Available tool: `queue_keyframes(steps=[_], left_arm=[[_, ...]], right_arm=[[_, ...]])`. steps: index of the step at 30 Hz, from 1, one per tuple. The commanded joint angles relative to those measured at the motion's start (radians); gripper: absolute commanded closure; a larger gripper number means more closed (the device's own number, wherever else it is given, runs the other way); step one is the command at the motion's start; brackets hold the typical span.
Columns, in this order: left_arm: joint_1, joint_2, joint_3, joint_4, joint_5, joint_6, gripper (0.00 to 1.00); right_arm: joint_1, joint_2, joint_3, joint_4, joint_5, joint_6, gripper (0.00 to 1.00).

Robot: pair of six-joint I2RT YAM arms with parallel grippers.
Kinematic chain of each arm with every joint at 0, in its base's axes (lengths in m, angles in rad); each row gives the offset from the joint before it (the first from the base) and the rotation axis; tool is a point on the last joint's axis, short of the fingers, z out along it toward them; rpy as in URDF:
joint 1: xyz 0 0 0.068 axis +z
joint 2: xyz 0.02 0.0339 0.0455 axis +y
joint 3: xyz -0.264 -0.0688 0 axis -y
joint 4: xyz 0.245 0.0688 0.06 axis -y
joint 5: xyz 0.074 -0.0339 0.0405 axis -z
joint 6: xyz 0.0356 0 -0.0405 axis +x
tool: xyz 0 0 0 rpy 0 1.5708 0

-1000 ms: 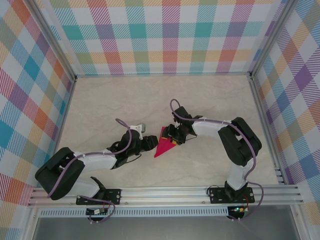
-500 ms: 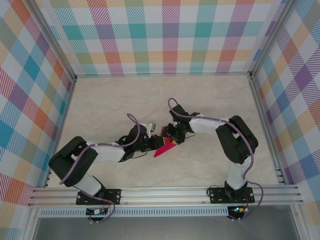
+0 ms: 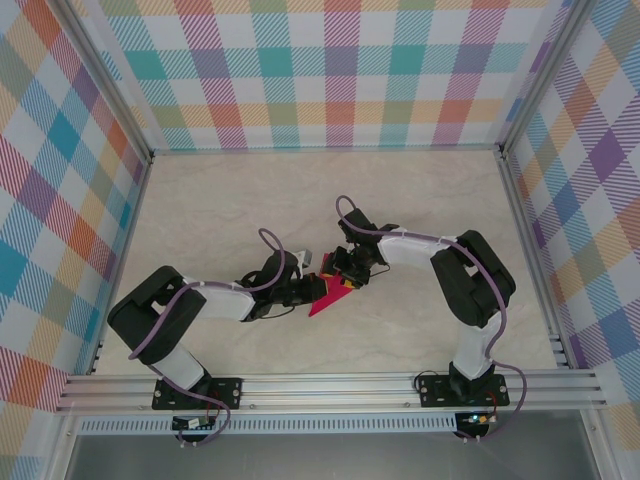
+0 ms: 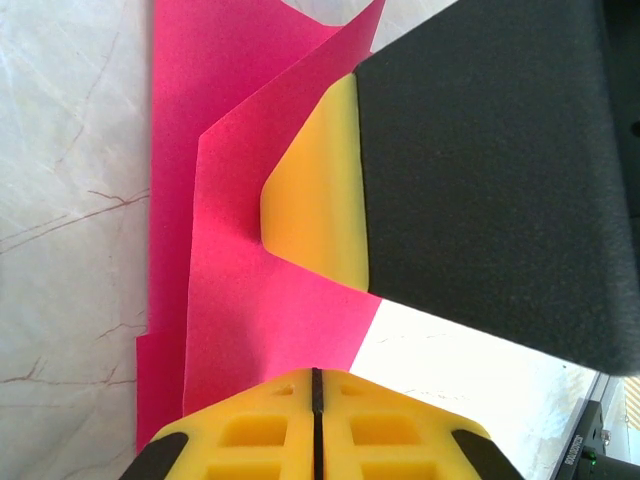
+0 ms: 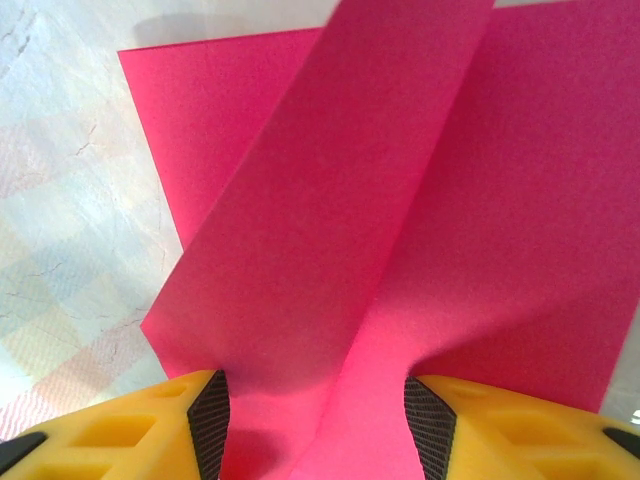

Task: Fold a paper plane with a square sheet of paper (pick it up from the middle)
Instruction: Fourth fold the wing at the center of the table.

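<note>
Paper sheet (image 3: 322, 300): mid-table between both grippers, folded to a pointed wedge, one flap raised.
Left gripper (image 4: 315, 390): closed, apparently empty, at the paper's edge.
Right gripper (image 5: 315, 400): jaws apart, straddling the flap, gripping nothing.
Done: first folds.
Left: likely wing creases, flattening, narrow dart.

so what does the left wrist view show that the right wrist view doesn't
Left wrist: the left gripper shut at the edge of the folded pink paper, and the other arm's yellow fingertip pressing on an upper layer. Right wrist: the right gripper open, with a raised flap of the paper running up between its fingers. Both: the same pink paper lying in overlapping layers on the pale marble table.
</note>
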Motion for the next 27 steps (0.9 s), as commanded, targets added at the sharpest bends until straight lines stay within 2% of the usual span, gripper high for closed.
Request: queue_keyframes(steps=[1,14,22,27], left_arm=[[0.009,0.019,0.022,-0.021,-0.005,0.009,0.91],[0.011,0.017,0.026,-0.037,-0.013,-0.002,0.92],[0.039,-0.144,0.0,-0.075,-0.06,-0.015,0.91],[0.044,-0.147,-0.006,-0.079,-0.077,-0.026,0.91]], right_arm=[[-0.001,0.093,-0.047,-0.137,0.119,-0.005,0.46],[-0.001,0.14,-0.01,-0.199,0.139,-0.005,0.52],[-0.001,0.149,-0.005,-0.22,0.157,0.0,0.53],[-0.001,0.152,-0.01,-0.215,0.161,0.011,0.54]])
